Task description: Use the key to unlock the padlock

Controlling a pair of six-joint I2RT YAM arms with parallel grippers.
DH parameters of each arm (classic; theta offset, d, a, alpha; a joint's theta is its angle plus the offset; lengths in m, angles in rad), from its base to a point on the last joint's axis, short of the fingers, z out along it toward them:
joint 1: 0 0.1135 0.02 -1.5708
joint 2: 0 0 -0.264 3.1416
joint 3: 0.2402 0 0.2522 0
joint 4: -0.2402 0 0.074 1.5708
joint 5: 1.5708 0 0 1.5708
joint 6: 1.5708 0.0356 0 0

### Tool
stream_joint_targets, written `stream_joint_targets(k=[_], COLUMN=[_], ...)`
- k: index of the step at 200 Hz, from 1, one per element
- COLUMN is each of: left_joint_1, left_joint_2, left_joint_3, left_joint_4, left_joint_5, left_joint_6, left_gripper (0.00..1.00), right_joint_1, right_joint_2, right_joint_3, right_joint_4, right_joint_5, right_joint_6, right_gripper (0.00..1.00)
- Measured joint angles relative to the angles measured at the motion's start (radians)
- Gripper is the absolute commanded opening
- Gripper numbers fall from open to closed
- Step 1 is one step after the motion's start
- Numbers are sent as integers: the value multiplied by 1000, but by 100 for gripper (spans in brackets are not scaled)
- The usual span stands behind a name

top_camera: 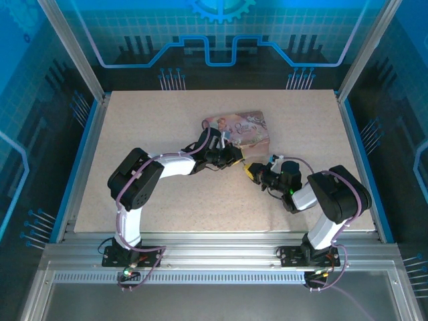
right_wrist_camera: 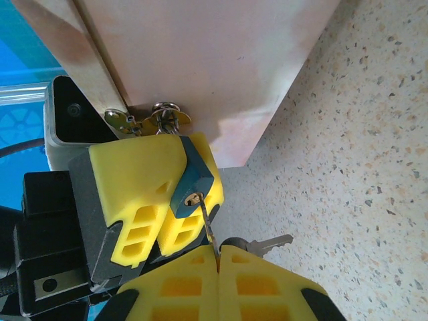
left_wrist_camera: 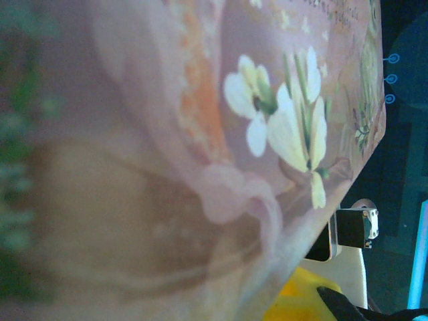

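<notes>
The small dark greenish padlock (right_wrist_camera: 195,179) hangs at the hasp (right_wrist_camera: 148,120) of the pink tin (right_wrist_camera: 200,60). My left gripper (right_wrist_camera: 182,175) is shut on it, its yellow fingers (right_wrist_camera: 134,177) on either side. The thin key (right_wrist_camera: 207,224) is pinched in my right gripper (right_wrist_camera: 218,251), which is shut; the key's tip sits in the keyhole (right_wrist_camera: 194,198). In the top view the left gripper (top_camera: 235,158) and right gripper (top_camera: 251,171) meet just in front of the tin (top_camera: 237,128). The tin's flowered lid (left_wrist_camera: 267,120) lies close in the left wrist view.
A second key (right_wrist_camera: 269,243) dangles beside the right fingers, just over the speckled tabletop (right_wrist_camera: 361,167). The tin stands at the middle back of the table (top_camera: 167,194), with open room to the left, right and front. Glass walls enclose the table.
</notes>
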Motion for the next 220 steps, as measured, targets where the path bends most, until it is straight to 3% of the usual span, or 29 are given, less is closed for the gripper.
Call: stream_joint_targets(k=[220], left_joint_1=[3], left_joint_2=[0], left_joint_3=[0], left_joint_4=[5], left_joint_5=[8], left_joint_6=[-2], left_gripper=[10], right_joint_1=[5], right_joint_2=[-17], right_joint_3=[-1], right_joint_4=[-1], right_joint_5=[7], right_joint_6=[-4], right_gripper=[0])
